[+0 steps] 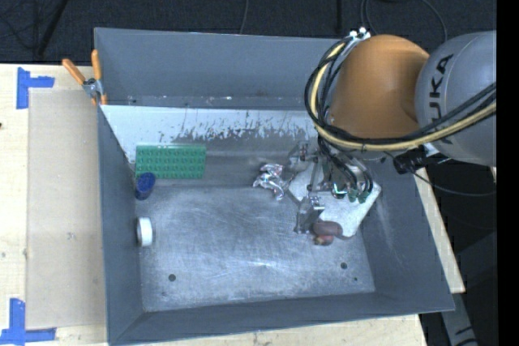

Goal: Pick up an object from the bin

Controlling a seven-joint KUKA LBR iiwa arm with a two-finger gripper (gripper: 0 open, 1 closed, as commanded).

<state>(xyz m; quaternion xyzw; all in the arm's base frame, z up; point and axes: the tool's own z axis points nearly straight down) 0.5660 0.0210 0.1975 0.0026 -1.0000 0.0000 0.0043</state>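
Gripper: the gripper (pixel 311 216) hangs low over the right part of the bin (pixel 243 312) floor, under the orange cover (pixel 377 89) and its looped cables (pixel 323 85).
Grip: cannot tell whether it is released or clenched; its tip is a dark tangle against the floor.
Lump: a small brown lump (pixel 328 233) lies just below and to the right of the tip as the view shows it, touching or nearly touching it. Whether it is grasped cannot be told.
White piece: a flat white piece (pixel 362 207) lies just right of the tip, partly under the wrist, with the lump at its lower edge.
Foil: a crumpled silver scrap (pixel 271 178) sits near the tip, up and to its left, apart from the lump.
Far things: a green studded plate (pixel 170 162), a blue cap (pixel 144 187) and a white ring (pixel 144 232) lie well apart from the tip, along the far left wall.
Edges: the right wall is near the tip, just past the white piece; the back wall is near, behind the wrist.
Open room: bare floor spreads left of the tip and toward the front wall.
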